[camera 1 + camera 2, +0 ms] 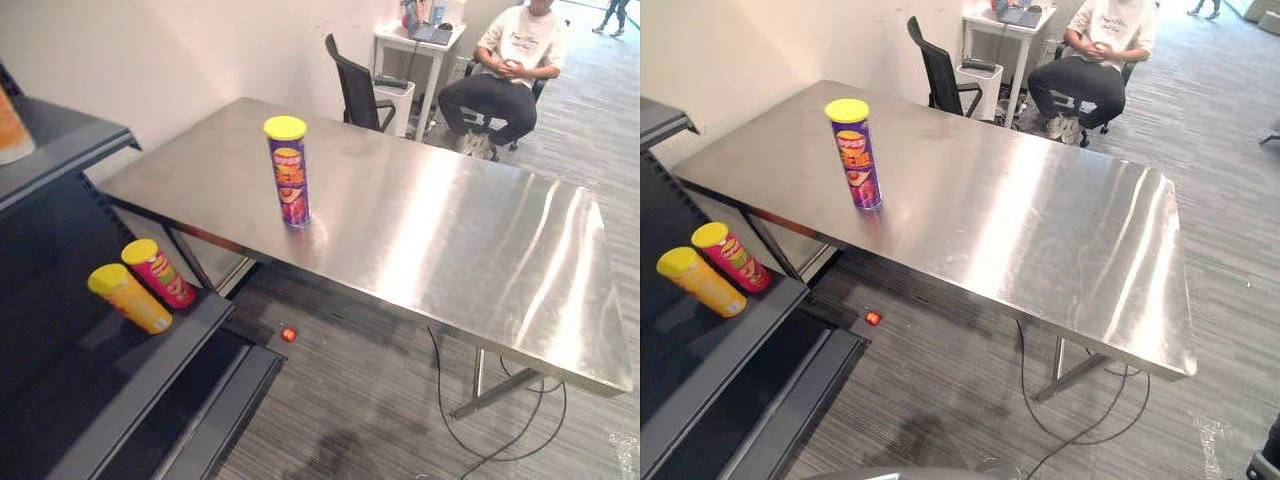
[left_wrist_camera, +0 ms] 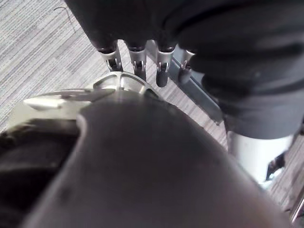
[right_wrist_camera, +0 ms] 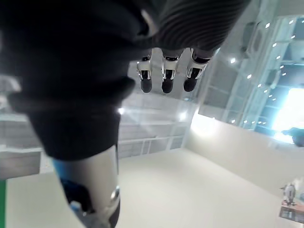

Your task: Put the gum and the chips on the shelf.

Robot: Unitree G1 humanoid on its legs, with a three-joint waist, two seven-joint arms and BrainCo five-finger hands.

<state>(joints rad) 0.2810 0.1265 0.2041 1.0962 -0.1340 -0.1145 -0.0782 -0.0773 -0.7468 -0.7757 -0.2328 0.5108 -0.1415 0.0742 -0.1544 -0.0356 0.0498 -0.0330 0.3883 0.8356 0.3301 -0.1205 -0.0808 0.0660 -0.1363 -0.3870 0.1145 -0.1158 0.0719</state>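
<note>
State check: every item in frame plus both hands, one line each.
Purple chips can: upright on the table, yellow lid on.
Red can: on the shelf, lid on; standing or lying unclear.
Yellow can: beside the red one, lid on; likewise unclear.
Orange ball: loose below the table's edge.
Left hand: open, holding nothing.
Right hand: open, holding nothing.
Person: seated.

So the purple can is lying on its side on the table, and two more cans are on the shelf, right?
No: the purple can stands upright on the table, as the left eye view shows. The yellow can and red can are on the shelf.
</note>
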